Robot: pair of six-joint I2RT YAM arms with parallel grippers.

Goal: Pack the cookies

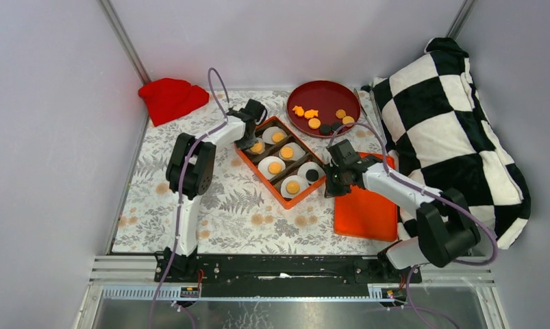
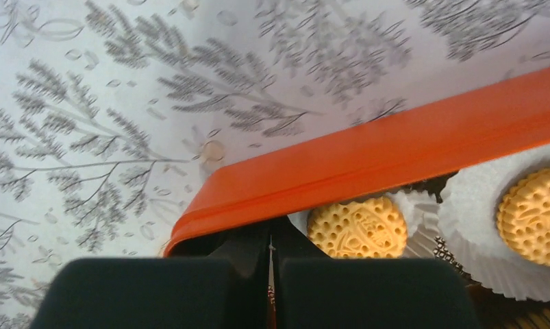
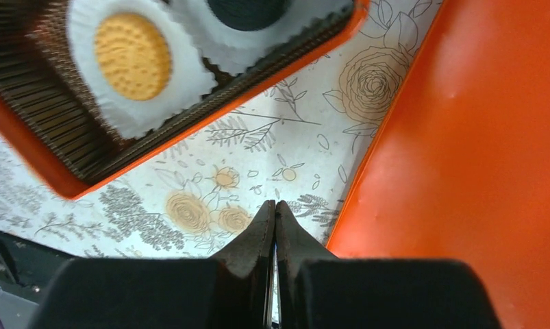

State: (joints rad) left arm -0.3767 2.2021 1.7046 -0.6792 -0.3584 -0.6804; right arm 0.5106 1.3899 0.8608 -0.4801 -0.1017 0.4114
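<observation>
Your left gripper (image 2: pixel 270 238) shut at the rim of the orange box (image 2: pixel 395 147), your right gripper (image 3: pixel 275 208) closed and empty (over the tablecloth (image 3: pixel 258 140)), cookies (image 1: pixel 275 166) boxed.

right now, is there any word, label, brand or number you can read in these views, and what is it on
No text can be read in any view.
orange cookie, left wrist view: a raised stamp in its middle, too blurred to read.
orange box, red plate, orange lid: no lettering shows on them.
</observation>
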